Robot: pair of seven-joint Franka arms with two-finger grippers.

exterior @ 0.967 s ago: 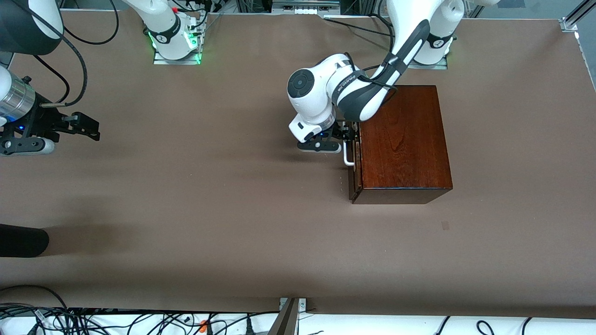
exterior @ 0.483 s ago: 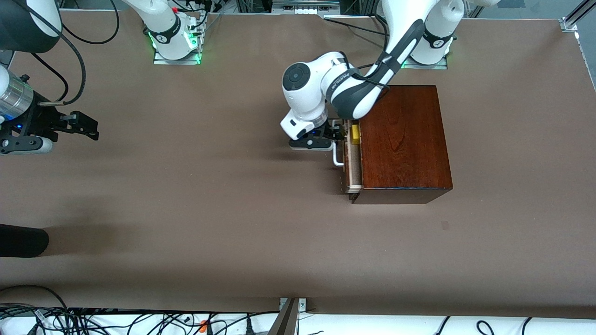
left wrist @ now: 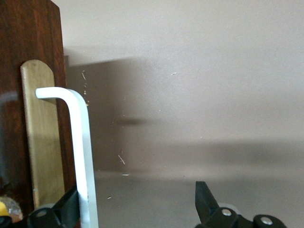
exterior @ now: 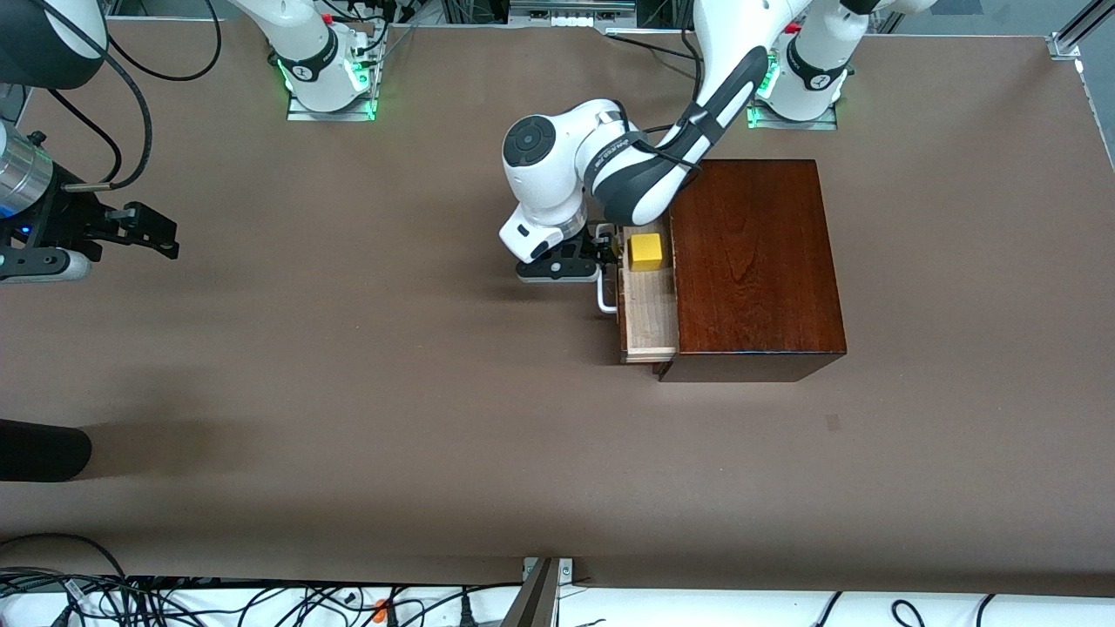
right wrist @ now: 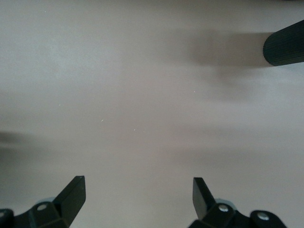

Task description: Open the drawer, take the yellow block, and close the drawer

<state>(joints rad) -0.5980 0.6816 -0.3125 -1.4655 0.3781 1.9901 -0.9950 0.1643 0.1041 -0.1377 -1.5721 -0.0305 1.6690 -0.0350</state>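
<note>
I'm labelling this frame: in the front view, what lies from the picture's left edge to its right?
Right gripper → left gripper → small yellow block in the open pale-wood drawer → dark reddish-brown wooden box.

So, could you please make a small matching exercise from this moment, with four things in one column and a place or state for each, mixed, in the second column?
Things:
1. yellow block
2. drawer
3. left gripper
4. right gripper

Places or states:
A. waits open over bare table at the right arm's end
B. pulled partly out of the wooden box, pale inside showing
C. open, one finger hooked inside the white handle
D. lies inside the drawer, at its end farther from the front camera

Right pairs: 1-D, 2-B, 3-C, 4-A
</note>
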